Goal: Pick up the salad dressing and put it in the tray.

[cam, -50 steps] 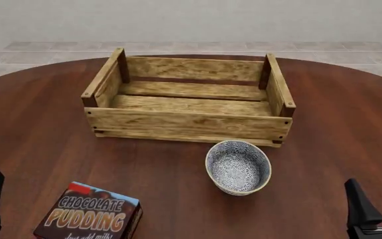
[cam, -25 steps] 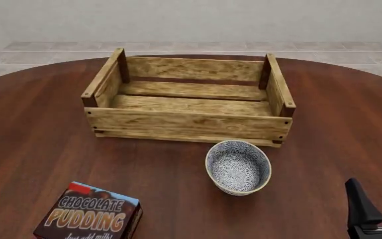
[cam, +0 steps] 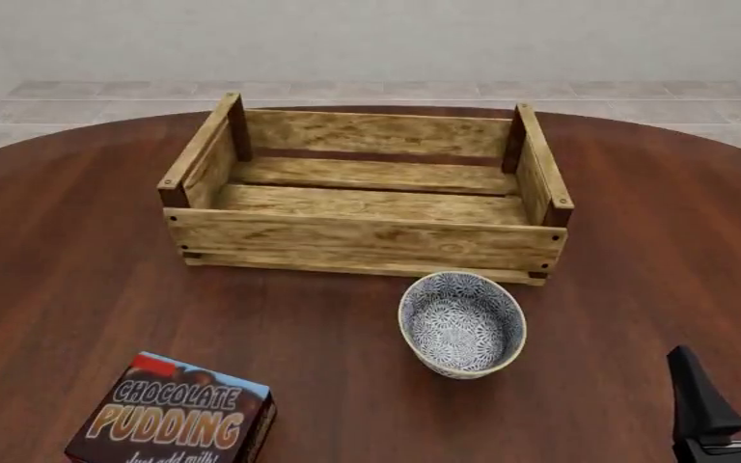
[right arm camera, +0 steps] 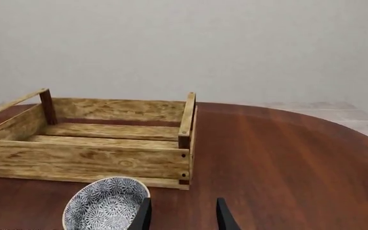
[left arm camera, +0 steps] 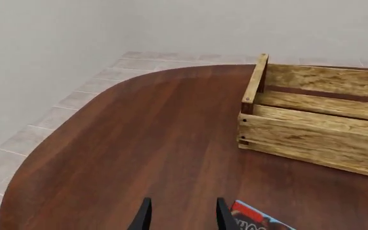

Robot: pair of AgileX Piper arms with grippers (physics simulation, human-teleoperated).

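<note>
Front view: the large light-wood slatted tray (cam: 366,207) with darker corner posts sits toward the far side of the round dark-brown wooden table (cam: 74,280), nothing inside it. Just in front of its near right corner stands a round blue-and-white patterned bowl (cam: 462,323), close to the slats but apart. A brown chocolate pudding box (cam: 175,413) lies at the near left. The right gripper (cam: 735,397) shows two dark fingers spread apart, holding nothing, with bare table between it and the bowl. The salad dressing bottle appears in no view.

Left wrist view: the left gripper (left arm camera: 182,214) has its fingers parted and empty above bare tabletop; the pudding box's corner lies just beside one finger. The table's curved edge meets pale floor tiles (left arm camera: 17,143).

Right wrist view: the fingers frame open wood, the bowl just beside one.
</note>
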